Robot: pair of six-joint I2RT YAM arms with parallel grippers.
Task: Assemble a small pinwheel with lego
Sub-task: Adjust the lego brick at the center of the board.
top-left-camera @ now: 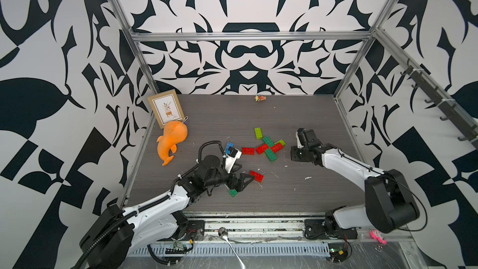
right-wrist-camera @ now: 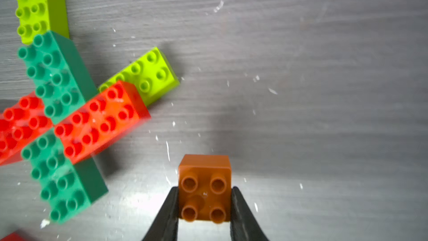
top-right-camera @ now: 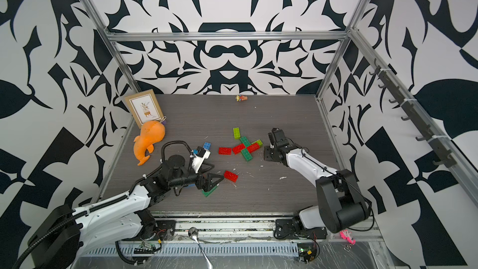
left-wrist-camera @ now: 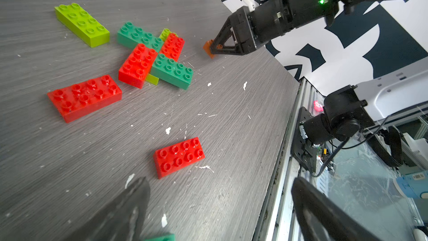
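Observation:
My right gripper [right-wrist-camera: 205, 205] is shut on a small square orange lego brick [right-wrist-camera: 205, 188], held studs up just above the table, to the right of the pinwheel cross [top-left-camera: 269, 148] of red and dark green bricks over a lime one. The left wrist view shows the same grip [left-wrist-camera: 213, 47]. In both top views the orange brick is hidden. My left gripper [left-wrist-camera: 220, 205] is open and empty, between a loose red brick [top-left-camera: 256, 176] and a dark green brick [top-left-camera: 232, 192]. Another red brick [top-left-camera: 248, 150], a lime brick [top-left-camera: 258, 133] and a blue brick [top-left-camera: 228, 148] lie loose.
An orange whale toy [top-left-camera: 172, 141] and a framed picture [top-left-camera: 166, 109] stand at the back left. A small figurine [top-left-camera: 260, 98] lies by the back wall. White crumbs dot the grey table [top-left-camera: 297, 190]. A spoon [top-left-camera: 227, 236] rests on the front rail.

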